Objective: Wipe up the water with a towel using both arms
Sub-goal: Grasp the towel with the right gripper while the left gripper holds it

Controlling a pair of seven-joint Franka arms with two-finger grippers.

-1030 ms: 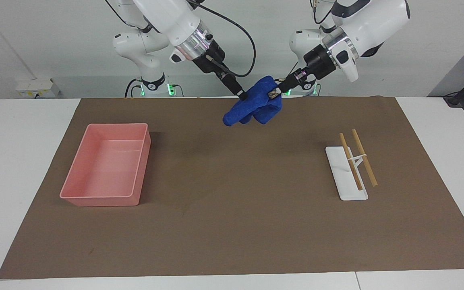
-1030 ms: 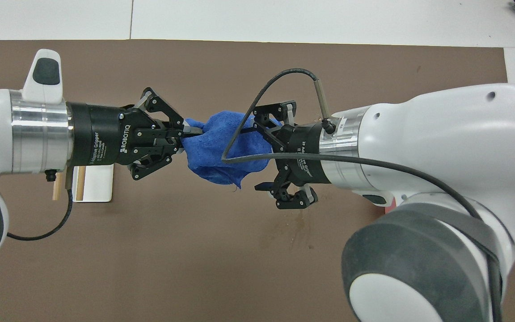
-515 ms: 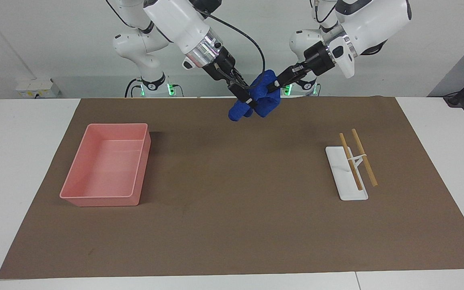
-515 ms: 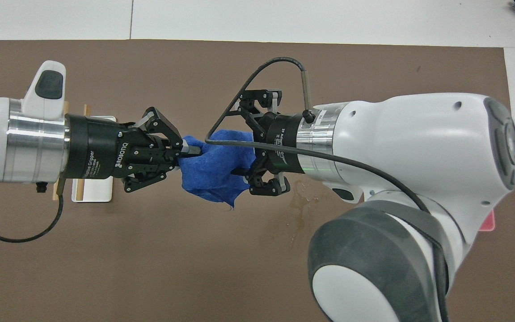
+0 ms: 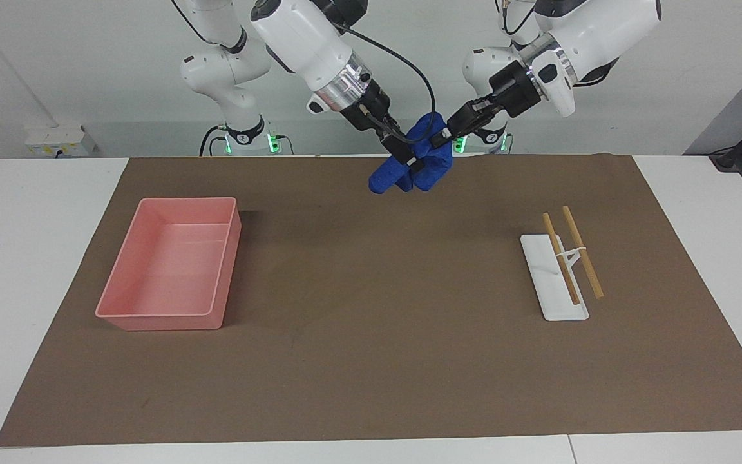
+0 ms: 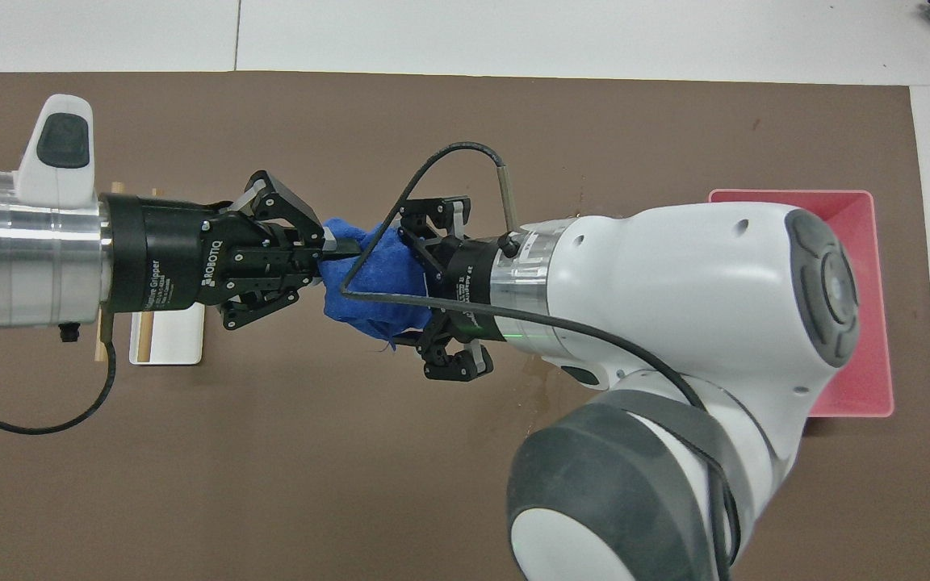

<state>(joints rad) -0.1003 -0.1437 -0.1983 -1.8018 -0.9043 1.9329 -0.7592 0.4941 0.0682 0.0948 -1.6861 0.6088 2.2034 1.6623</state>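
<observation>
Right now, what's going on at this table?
The left arm holds the blue towel bunched between the two arms in the air, above the brown mat at the robots' edge of the table. The left pincer grips one side, the right pincer is open around the other. A wet patch shows on the mat. The pink tray and the white rack with two wooden sticks sit untouched.

White table (image 5: 36,258) covered centrally by a brown mat (image 5: 371,361). Plain pale wall (image 5: 87,64) along the robots' end. White socket box (image 5: 55,140) mounted low on wall, toward the right arm's end. Lighting even
</observation>
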